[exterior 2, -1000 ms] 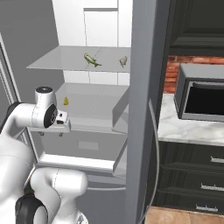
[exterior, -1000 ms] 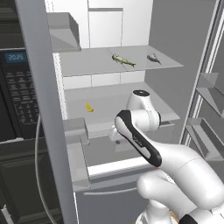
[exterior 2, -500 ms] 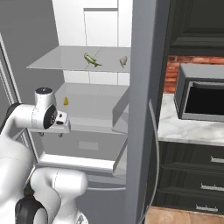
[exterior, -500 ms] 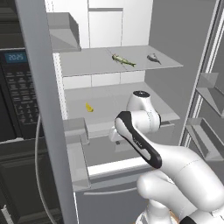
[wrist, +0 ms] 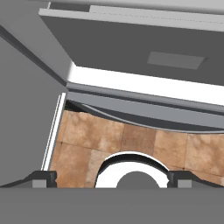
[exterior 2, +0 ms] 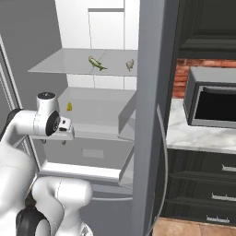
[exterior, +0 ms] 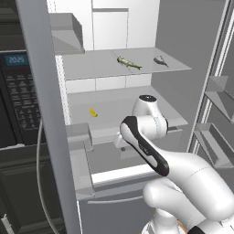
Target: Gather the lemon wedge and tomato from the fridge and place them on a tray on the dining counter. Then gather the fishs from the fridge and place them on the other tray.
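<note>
Spread wide with nothing between them, the jaws of the gripper [wrist: 112,178] point down past the front edge of the fridge [exterior: 128,82] toward the brown tiled floor [wrist: 131,140], the two fingertips [wrist: 41,178] standing far apart at the bottom of the hand view. In the left base view the white arm [exterior: 151,137] bends in front of the fridge's middle shelf [exterior: 119,103], its elbow covering the right part of that shelf and the bin below. The open fridge door [exterior: 45,114] rises as a grey slab at the near left, with a black microwave [exterior: 18,96] behind it.

The lemon wedge [exterior: 93,112], a small bright yellow crescent, lies on the middle shelf toward its left, well clear of the arm. On the upper shelf [exterior: 123,64] lie the two fish: an olive-tan one [exterior: 128,63] near the middle and a grey-silver one [exterior: 159,61] to its right, apart from each other. From the right base view a second microwave [exterior 2: 212,99] sits on a marble counter [exterior 2: 193,133] right of the fridge.
</note>
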{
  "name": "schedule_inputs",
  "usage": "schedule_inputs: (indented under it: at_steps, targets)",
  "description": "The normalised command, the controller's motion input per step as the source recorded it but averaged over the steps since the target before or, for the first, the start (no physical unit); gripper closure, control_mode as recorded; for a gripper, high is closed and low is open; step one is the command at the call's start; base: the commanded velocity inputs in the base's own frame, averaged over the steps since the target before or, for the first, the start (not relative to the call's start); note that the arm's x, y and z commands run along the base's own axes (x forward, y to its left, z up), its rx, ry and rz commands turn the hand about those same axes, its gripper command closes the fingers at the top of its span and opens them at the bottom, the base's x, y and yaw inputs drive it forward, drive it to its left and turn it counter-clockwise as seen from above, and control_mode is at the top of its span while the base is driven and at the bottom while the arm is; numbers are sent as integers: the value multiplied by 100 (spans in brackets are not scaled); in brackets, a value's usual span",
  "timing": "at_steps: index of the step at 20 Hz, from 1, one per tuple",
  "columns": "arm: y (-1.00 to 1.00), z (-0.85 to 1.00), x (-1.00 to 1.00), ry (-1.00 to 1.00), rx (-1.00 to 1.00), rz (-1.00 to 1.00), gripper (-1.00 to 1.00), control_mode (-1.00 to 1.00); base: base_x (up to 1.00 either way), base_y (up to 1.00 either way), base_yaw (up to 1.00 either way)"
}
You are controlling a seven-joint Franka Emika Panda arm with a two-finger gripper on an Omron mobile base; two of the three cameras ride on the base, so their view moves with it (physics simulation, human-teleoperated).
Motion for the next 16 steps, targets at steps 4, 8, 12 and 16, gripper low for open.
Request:
schedule_inputs:
  at_steps: [4,8,12,16]
  targets:
    - [0,0,0,0,0,0,-100,100,0,0,0]
    - [0,0,0,0,0,0,-100,-100,0,0,0]
    - [0,0,0,0,0,0,-100,-100,0,0,0]
    - [0,0,0,0,0,0,-100,-100,0,0,0]
